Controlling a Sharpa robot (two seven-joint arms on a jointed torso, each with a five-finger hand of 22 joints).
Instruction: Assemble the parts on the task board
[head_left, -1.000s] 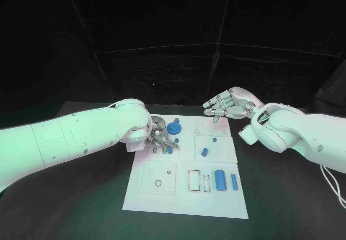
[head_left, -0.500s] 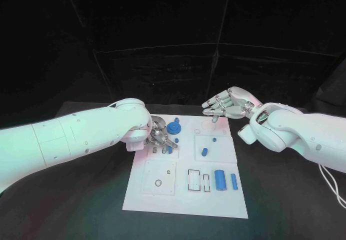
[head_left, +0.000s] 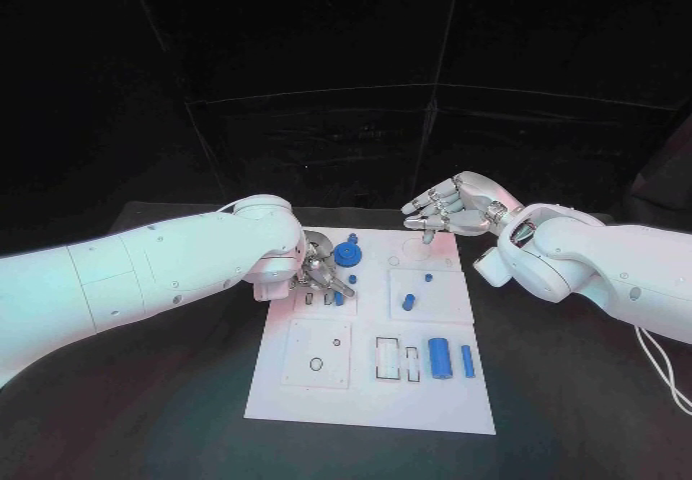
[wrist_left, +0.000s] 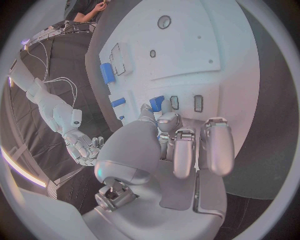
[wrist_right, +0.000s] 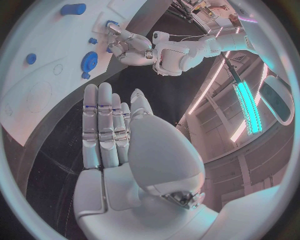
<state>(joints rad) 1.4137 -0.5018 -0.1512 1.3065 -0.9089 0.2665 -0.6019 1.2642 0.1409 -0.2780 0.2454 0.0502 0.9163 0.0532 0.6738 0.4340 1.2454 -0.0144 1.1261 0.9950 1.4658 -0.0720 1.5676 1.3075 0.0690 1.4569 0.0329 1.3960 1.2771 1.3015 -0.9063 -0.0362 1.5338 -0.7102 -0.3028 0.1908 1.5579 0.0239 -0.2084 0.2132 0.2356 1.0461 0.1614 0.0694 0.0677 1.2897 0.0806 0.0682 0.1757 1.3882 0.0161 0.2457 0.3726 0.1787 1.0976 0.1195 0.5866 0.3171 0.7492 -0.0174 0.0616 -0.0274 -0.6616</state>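
Note:
The white task board (head_left: 372, 395) lies mid-table. My left hand (head_left: 319, 273) is low over its upper left panel. In the left wrist view a small blue part (wrist_left: 156, 103) lies on the board below its thumb and a finger, right beside two narrow slots (wrist_left: 198, 102). A blue gear (head_left: 348, 257) stands just beyond that hand. My right hand (head_left: 450, 212) hovers above the board's far edge, fingers straight and close together, holding nothing. The right wrist view shows the same hand (wrist_right: 112, 125) with the gear (wrist_right: 89, 59) ahead of it.
Loose blue parts lie on the board: a short peg (head_left: 408, 301), a thick cylinder (head_left: 438, 357) and a thin bar (head_left: 466, 361) beside rectangular slots (head_left: 389, 360). A round hole (head_left: 317, 366) marks the lower left panel. Black table surrounds the board.
My right hand has drifted slightly left, toward the board's far edge. The left hand keeps its place above the blue part.

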